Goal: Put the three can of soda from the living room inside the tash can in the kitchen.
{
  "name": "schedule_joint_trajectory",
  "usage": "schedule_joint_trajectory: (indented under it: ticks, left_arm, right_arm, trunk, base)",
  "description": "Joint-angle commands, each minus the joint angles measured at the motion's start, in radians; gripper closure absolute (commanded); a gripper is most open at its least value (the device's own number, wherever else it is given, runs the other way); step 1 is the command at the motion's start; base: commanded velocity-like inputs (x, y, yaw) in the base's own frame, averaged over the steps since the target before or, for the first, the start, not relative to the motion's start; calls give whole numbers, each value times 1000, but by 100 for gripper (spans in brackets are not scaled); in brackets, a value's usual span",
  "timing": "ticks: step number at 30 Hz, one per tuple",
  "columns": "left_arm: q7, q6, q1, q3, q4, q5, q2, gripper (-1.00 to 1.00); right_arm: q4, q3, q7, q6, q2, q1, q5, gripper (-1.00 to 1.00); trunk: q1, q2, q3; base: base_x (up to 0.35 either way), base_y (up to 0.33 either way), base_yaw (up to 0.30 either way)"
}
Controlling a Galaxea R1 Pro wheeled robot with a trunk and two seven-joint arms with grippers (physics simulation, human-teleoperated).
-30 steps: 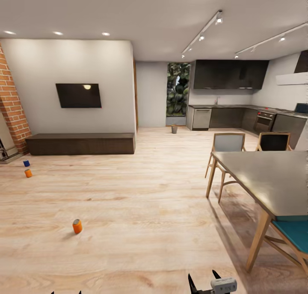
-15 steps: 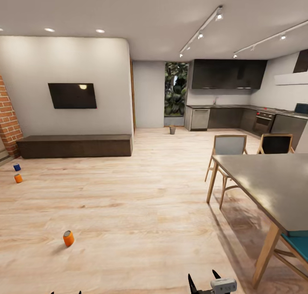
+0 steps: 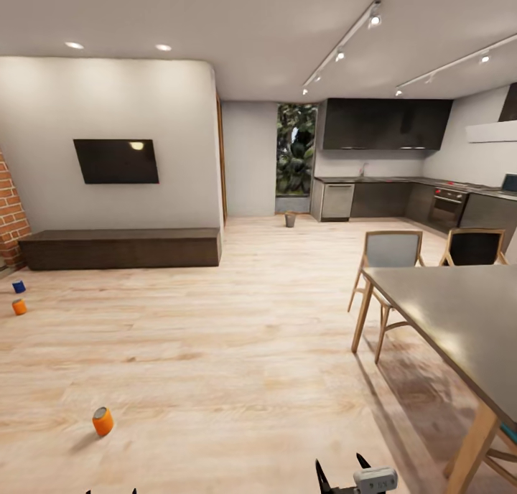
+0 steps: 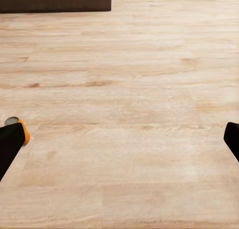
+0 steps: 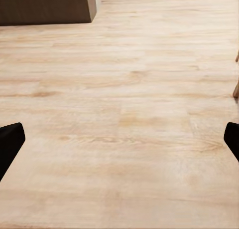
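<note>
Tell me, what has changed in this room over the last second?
Only the robot moved, driving forward: the TV, low cabinet and three floor cans slid left in the picture. Nothing was grabbed or dropped. The nearest orange can, the far orange can and the blue can sit where they did.

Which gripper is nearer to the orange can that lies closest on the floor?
Left. The near orange can lies on the floor ahead on the robot's left, by one finger in the left gripper's camera. The right gripper is further off, across the floor.
</note>
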Motion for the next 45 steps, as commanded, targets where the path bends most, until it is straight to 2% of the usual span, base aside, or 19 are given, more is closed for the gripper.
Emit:
schedule_joint_trajectory:
  ticks: [1,15,22,45]
  left_arm:
    - [0,0,0,0,0,0,0,-100]
    - [0,0,0,0,1,0,0,-100]
    - [0,0,0,0,0,0,0,-100]
    - [0,0,0,0,0,0,0,-100]
  right_arm:
    - [0,0,0,0,0,0,0,-100]
    - [3,0,0,2,0,0,0,-100]
    - [4,1,0,1,0,0,0,-100]
    - [5,0,0,2,0,0,0,-100]
  trunk:
    - [0,0,0]
    - [0,0,0]
    - [0,0,-1]
    - [0,0,-33]
  base:
    - [315,0,-25]
    - [321,43,-185]
    - [322,128,-58]
    - [322,132,-81]
